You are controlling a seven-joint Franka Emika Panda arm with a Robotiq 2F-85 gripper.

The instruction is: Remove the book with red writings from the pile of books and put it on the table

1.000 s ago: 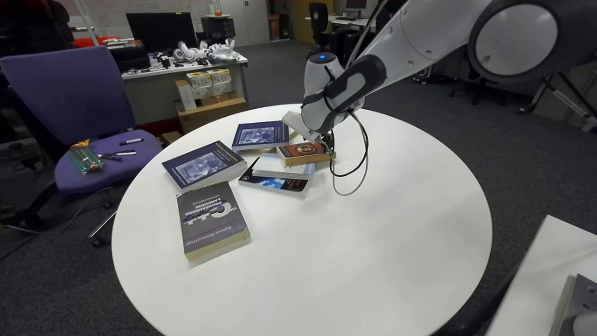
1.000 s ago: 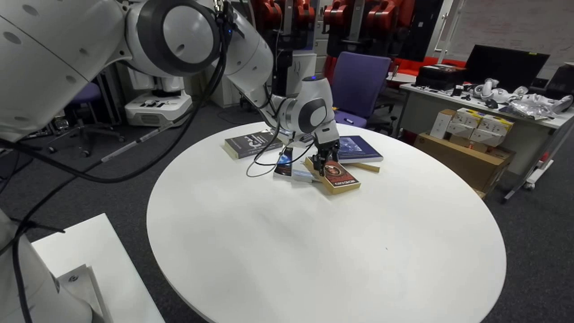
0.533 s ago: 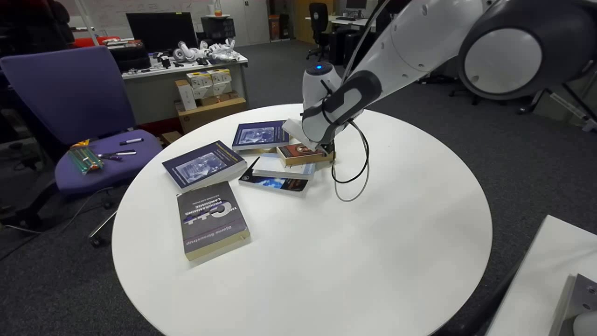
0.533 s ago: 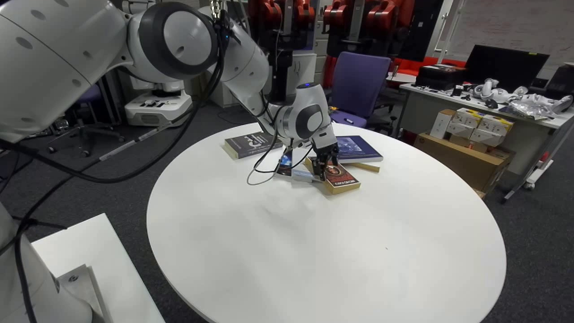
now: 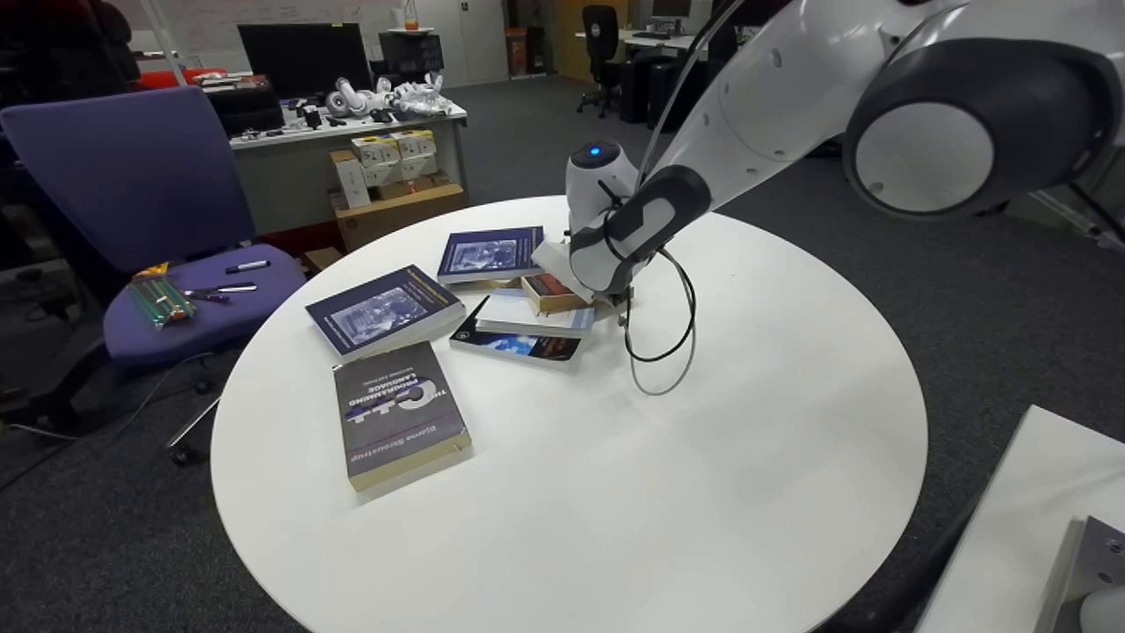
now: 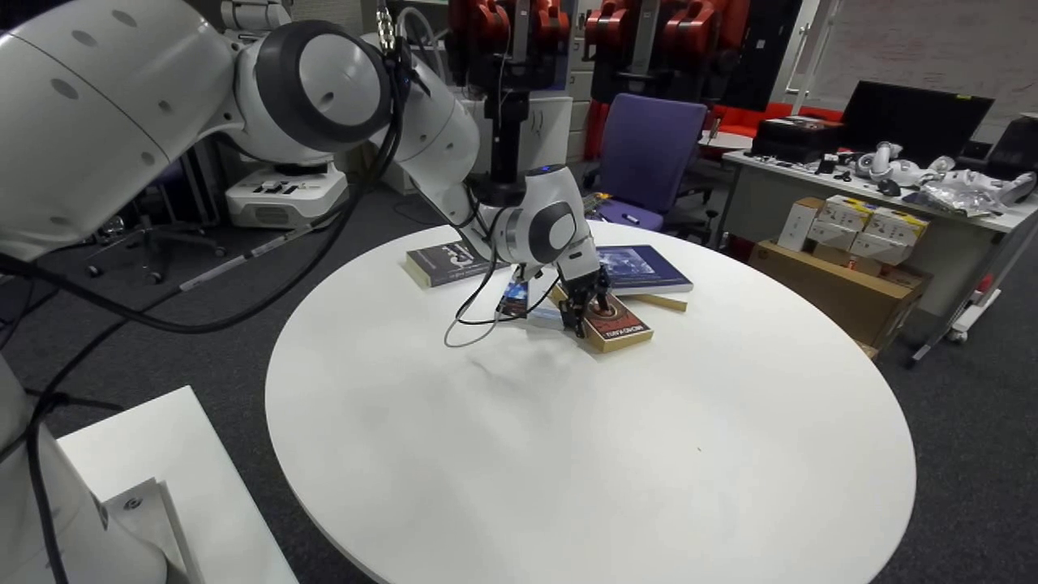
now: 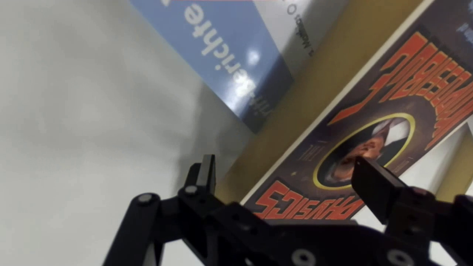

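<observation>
Over the edge of the red-lettered book (image 7: 342,125), the arm (image 5: 751,110) slants down, claw (image 7: 283,162) spread.

Red-lettered book (image 7: 364,133), face-up atop pile (image 5: 510,309)

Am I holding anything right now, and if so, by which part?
Nothing is held: the fingers stand wide apart, one over the book with red writings, the other out beside its page edge. Contact is unclear.

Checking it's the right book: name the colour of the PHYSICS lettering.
The PHYSICS lettering is orange-red, best seen in the wrist view.
</observation>
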